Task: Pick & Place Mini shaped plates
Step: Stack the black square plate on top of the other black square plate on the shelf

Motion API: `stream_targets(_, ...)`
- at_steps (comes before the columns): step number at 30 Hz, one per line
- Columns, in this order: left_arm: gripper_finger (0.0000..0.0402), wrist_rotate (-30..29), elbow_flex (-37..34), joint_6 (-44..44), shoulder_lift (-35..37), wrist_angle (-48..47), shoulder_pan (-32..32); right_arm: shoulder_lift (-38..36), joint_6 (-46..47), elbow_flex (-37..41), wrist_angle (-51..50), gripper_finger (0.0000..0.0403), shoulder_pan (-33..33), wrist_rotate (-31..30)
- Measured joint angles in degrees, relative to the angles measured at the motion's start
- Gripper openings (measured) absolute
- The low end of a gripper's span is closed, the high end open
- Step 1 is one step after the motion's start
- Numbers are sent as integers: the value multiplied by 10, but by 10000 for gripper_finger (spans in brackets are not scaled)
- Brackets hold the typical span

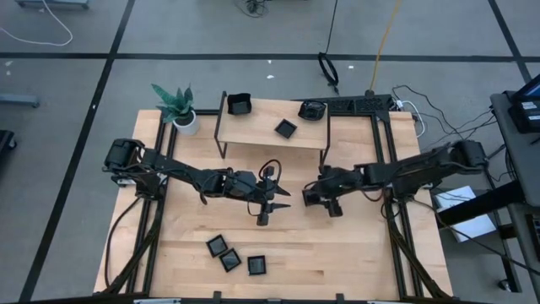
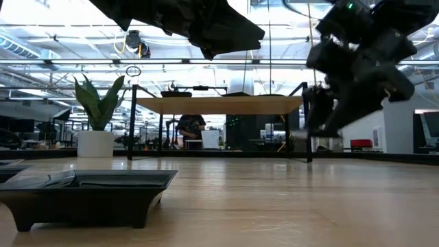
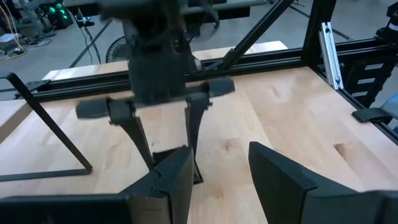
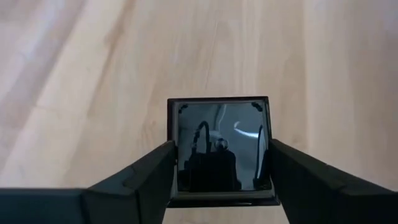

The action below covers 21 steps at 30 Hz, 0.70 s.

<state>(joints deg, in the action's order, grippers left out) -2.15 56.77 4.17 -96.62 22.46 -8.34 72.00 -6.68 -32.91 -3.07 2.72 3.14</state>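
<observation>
My right gripper [image 4: 221,177] is shut on a small square black glossy plate [image 4: 221,146] over the middle of the table [image 1: 363,253]. The left wrist view also shows that gripper's fingers pointing down with the plate [image 3: 176,163] at their tips. My left gripper [image 3: 221,180] hovers open just to the left of it [image 1: 278,201], with nothing between its fingers. Three more mini plates [image 1: 230,259] lie flat near the front edge. Three others [image 1: 286,128] sit on the raised shelf at the back. My right gripper pinches the square plate between its two fingers, one on each of two opposite side edges [image 4: 176,171]. The fingers slant down from the table's right side. The plate sits level with its hollow up and looks clear of the table.
A raised wooden shelf on thin black legs [image 1: 221,139] stands at the back of the table. A potted green plant [image 1: 177,105] is at the back left corner. Black frame rails [image 1: 392,160] run along both sides. One of the front plates [image 2: 82,189] fills the low view's foreground.
</observation>
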Motion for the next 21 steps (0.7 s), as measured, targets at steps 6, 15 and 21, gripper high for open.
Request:
stream_targets(6,161,0,0,0,0,2,0,-78,0,0,-4,238,0,0)
stream_targets(15,161,0,0,0,0,14,0,-178,-19,0,36,238,0,0)
stream_targets(21,161,0,0,5,0,18,0,-208,-28,0,91,238,0,0)
